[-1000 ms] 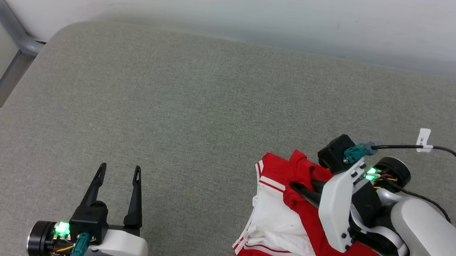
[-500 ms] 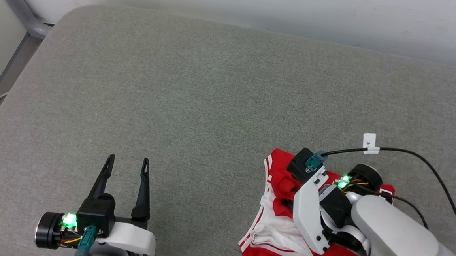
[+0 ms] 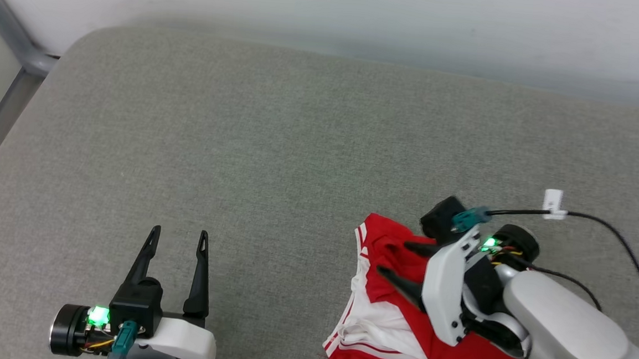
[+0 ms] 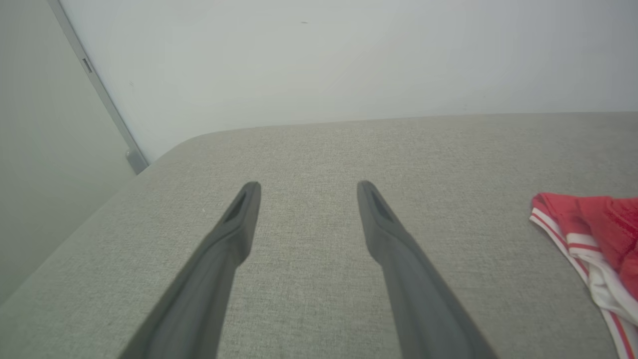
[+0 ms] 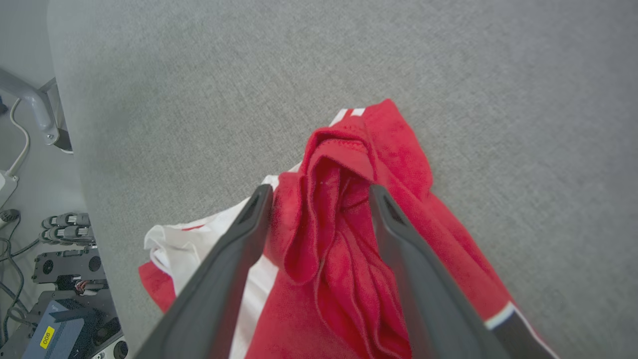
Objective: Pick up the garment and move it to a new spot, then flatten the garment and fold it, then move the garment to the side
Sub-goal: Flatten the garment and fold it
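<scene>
The garment [image 3: 385, 322] lies crumpled at the near right of the grey cushioned surface: red cloth with a white sleeve and red-and-white striped trim. My right gripper [image 3: 398, 259] hangs over its far part, open. In the right wrist view the right gripper [image 5: 320, 192] has its two fingers either side of a raised red fold of the garment [image 5: 398, 149], with a black white-edged patch at the bottom right. My left gripper [image 3: 178, 232] rests open at the near left, nothing between its fingers. The left wrist view shows the left gripper [image 4: 309, 187] over bare fabric and the garment [image 4: 593, 224] far right.
The grey cushioned surface [image 3: 277, 143] has a rounded far-left corner beside a grey metal frame [image 3: 12, 38] and a white wall behind. A black cable with a white tag [image 3: 553, 200] runs from my right wrist. Electronic gear [image 5: 55, 279] sits on the floor past the near edge.
The head camera has shifted between frames. My right gripper's fingers stand wider apart over the garment than a second ago. The left gripper stays open as before.
</scene>
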### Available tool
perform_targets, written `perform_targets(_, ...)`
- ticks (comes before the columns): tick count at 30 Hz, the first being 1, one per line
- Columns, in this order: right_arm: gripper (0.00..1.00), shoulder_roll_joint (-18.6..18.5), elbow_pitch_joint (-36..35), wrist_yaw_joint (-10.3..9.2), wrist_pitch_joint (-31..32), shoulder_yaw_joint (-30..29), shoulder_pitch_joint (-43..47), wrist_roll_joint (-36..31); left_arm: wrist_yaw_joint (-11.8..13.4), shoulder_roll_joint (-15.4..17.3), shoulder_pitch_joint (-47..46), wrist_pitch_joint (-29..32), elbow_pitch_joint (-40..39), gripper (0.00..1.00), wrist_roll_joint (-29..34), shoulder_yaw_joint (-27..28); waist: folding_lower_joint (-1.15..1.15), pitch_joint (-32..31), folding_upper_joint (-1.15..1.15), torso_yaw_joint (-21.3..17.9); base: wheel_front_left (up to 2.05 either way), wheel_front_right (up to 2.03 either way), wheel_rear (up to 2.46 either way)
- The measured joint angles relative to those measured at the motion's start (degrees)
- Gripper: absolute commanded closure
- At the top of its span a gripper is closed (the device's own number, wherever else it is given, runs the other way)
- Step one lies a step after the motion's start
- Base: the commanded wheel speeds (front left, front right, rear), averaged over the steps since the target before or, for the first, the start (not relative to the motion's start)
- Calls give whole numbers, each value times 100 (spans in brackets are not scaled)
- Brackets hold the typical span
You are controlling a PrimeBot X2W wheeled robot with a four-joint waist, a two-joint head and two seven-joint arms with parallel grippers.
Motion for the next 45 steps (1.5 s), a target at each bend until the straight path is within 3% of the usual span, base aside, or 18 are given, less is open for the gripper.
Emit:
perform_targets(7, 0, -369, -471, 0, -699, -731, 387, -299, 12, 51, 131, 0, 15, 0, 5, 25, 0, -200, 0, -218, 0, 0, 0)
perform_targets(8, 0, -433, -512, -1, -964, -1132, 558, -538, 15, 68, 169, 0, 13, 0, 9, 33, 0, -266, 0, -303, 0, 0, 0)
perform_targets(9, 0, -433, -512, -1, -964, -1132, 558, -538, 15, 68, 169, 0, 13, 0, 9, 33, 0, -266, 0, -303, 0, 0, 0)
perform_targets(12, 0, -331, -590, 0, -1472, -2023, 1037, -1131, 27, 110, 227, 0, 16, 0, 18, 42, 0, -392, 0, -464, 0, 0, 0)
perform_targets(13, 0, -331, -590, 0, -1472, -2023, 1037, -1131, 27, 110, 227, 0, 16, 0, 18, 42, 0, -392, 0, -464, 0, 0, 0)
perform_targets(18, 0, 62, -755, 0, -2206, -3325, 1689, -2052, 43, 146, 277, 0, 13, 0, 19, 47, 0, -523, 0, -635, 0, 0, 0)
perform_targets(27, 0, 1368, -1426, 0, -3216, -5331, 2963, -3660, 94, 177, 433, 0, -51, 0, 16, 79, 0, -723, 0, -829, 0, 0, 0)
perform_targets(34, 0, 1804, -1829, 0, -3363, -5640, 3637, -3936, 101, 190, 548, 0, -94, 0, 9, 97, -1, -814, 0, -879, 0, 0, 0)
perform_targets(45, 0, 2009, -2187, 0, -3405, -5680, 4519, -3907, 137, 187, 688, 0, -115, 0, 9, 29, -1, -931, 0, -894, 0, 0, 0)
